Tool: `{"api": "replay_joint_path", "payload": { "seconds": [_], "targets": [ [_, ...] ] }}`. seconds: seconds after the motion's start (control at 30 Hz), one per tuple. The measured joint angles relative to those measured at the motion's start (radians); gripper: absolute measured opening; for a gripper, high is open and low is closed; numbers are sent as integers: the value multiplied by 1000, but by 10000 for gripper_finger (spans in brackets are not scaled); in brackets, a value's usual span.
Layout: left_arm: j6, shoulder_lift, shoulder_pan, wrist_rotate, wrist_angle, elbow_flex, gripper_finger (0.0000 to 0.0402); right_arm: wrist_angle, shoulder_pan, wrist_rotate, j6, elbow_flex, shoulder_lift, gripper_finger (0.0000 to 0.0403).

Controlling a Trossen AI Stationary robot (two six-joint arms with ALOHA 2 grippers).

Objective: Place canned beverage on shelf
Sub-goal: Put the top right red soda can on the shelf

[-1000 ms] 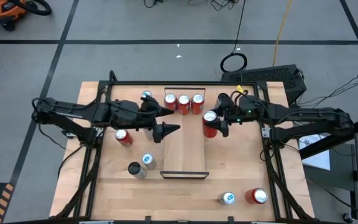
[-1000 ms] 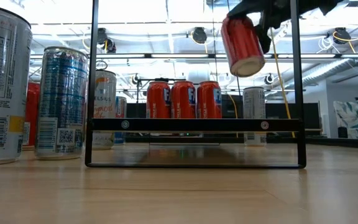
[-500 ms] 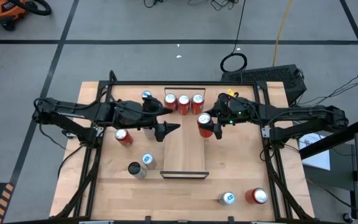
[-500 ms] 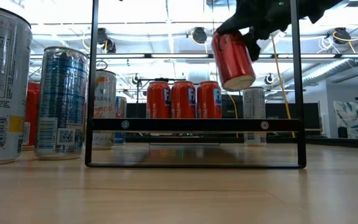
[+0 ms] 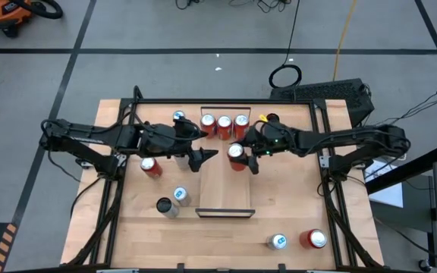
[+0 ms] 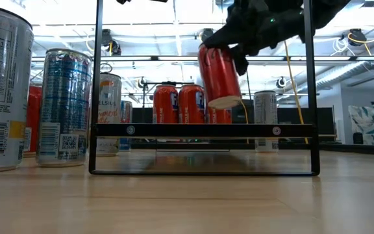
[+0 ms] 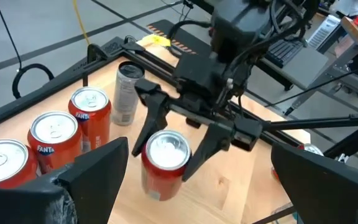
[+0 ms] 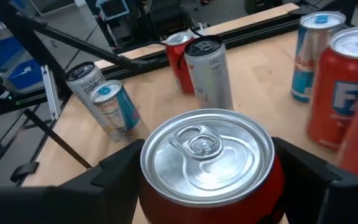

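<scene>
Over the shelf [image 5: 224,182] now, farther left: right fingers' [image 5: 246,152] red can [image 5: 237,155].

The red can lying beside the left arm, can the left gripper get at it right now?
Probably yes: the left gripper is open and holds nothing, and the red can lies close beside that arm with nothing over it.

Off the wooden table [image 5: 226,235], I see an orange shop vacuum [image 5: 10,14] on the grey floor at the far left corner. A black cable loop [image 5: 285,76] lies behind the table. A yellow cord [image 5: 345,34] runs toward a bulky black case. White papers [image 5: 381,182] sit to the right.
</scene>
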Motion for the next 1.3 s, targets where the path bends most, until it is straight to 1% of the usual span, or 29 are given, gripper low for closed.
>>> {"api": "replay_joint_path", "payload": {
  "seconds": [0.17,0.23,0.4,0.53,0.7,0.87,1.1,1.3],
  "targets": [
    [-24,3,-2,0,2,-1,398,85,-8,-20,-18,0,60,267],
    [-25,7,-2,0,0,-1,398,88,-8,-23,-36,0,81,267],
    [-26,28,-2,3,0,-2,398,81,-8,-75,-68,0,140,267],
    [-26,44,-2,17,1,-2,398,93,-8,-96,-75,0,143,267],
    [-26,58,-2,23,1,-2,398,73,-8,-98,-107,0,143,269],
    [-26,66,-2,24,4,-2,398,38,-8,-101,-149,2,141,288],
    [-52,66,0,23,11,-3,398,8,-8,-102,-152,4,139,316],
    [-53,67,0,19,12,-3,398,-61,-9,-98,-149,2,128,346]
  ]
}}
